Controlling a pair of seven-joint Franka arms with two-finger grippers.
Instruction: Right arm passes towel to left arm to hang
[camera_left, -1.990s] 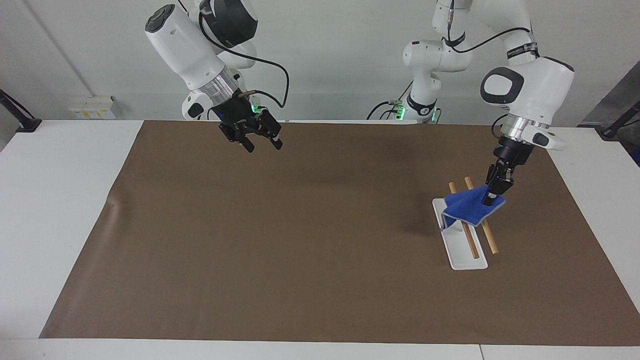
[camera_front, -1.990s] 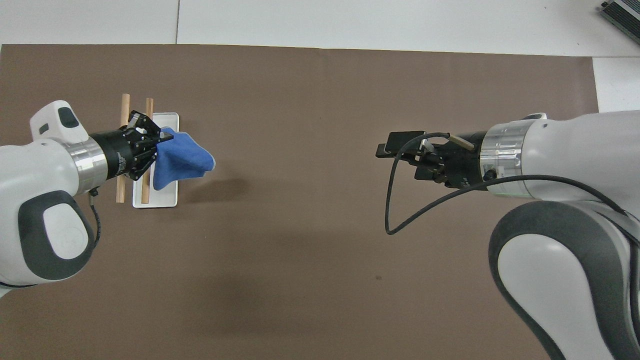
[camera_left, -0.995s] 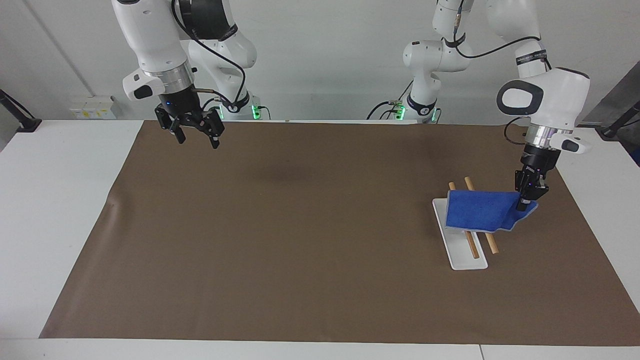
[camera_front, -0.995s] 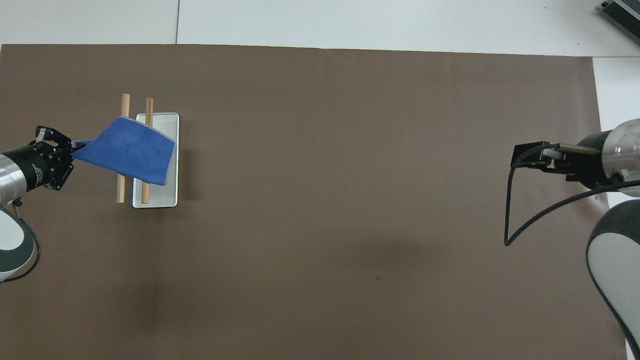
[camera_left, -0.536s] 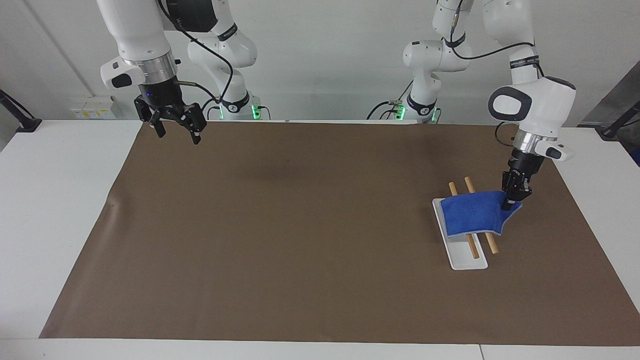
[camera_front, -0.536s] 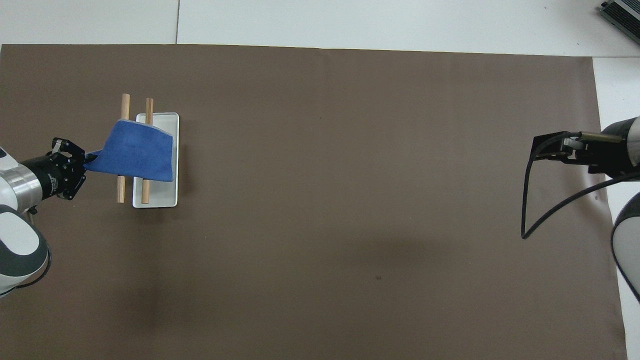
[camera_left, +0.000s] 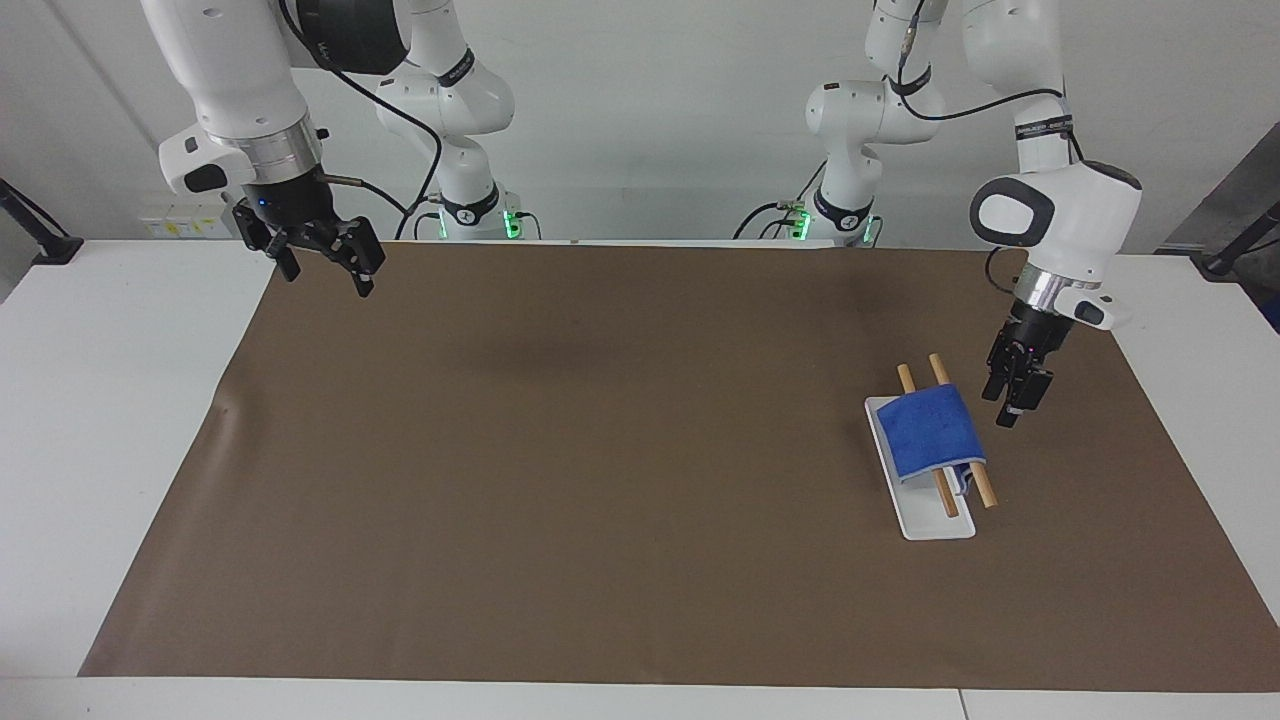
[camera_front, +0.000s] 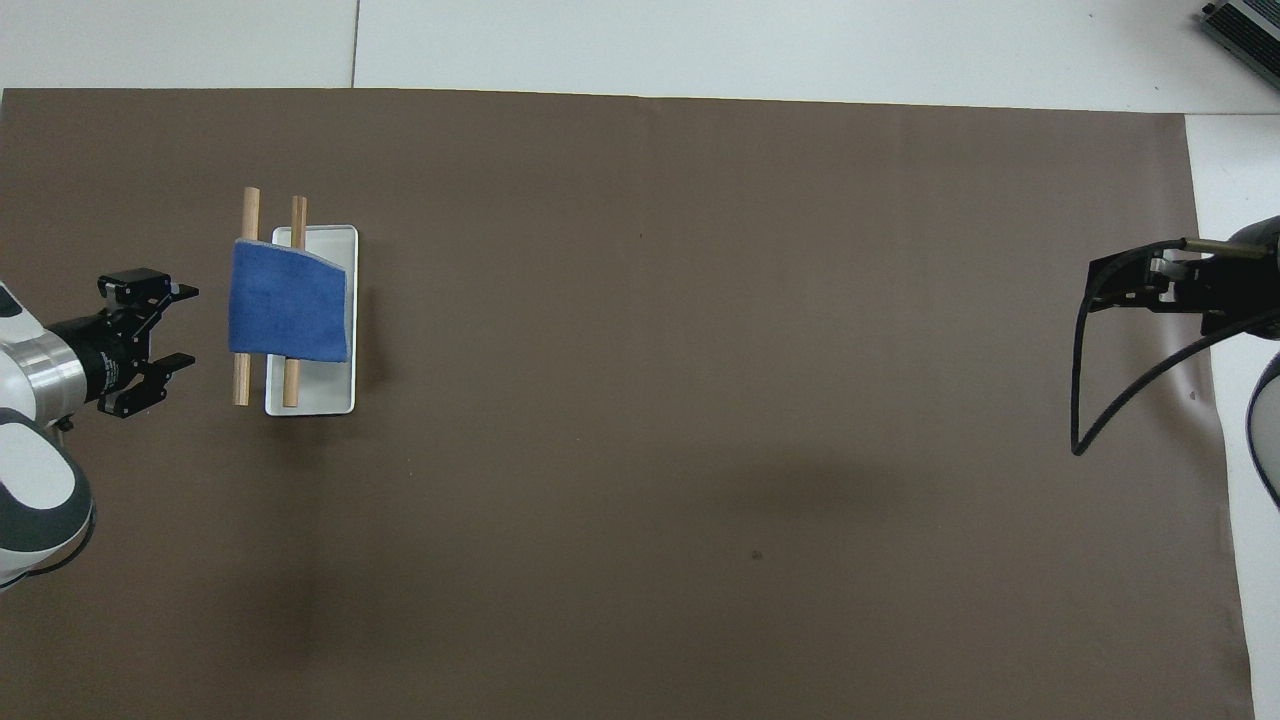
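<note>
— What has changed since a moment ago?
— Your left gripper (camera_left: 1012, 405) has let go: fingers wide, empty, just beside the towel (camera_left: 935, 432), which now drapes over the two wooden rods (camera_left: 955, 440) of the white rack (camera_left: 925, 520).
— The rest?
— You see the right gripper (camera_left: 320, 268) open, raised over the brown mat (camera_left: 560, 460) at its own end, white wall (camera_left: 650, 120) above.

A robotics lab: two white arms (camera_left: 1050, 200) bolted at a white table (camera_left: 120, 400) spread with a brown mat (camera_left: 600, 450), plain white walls, loose cables, green status lights on the bases.
</note>
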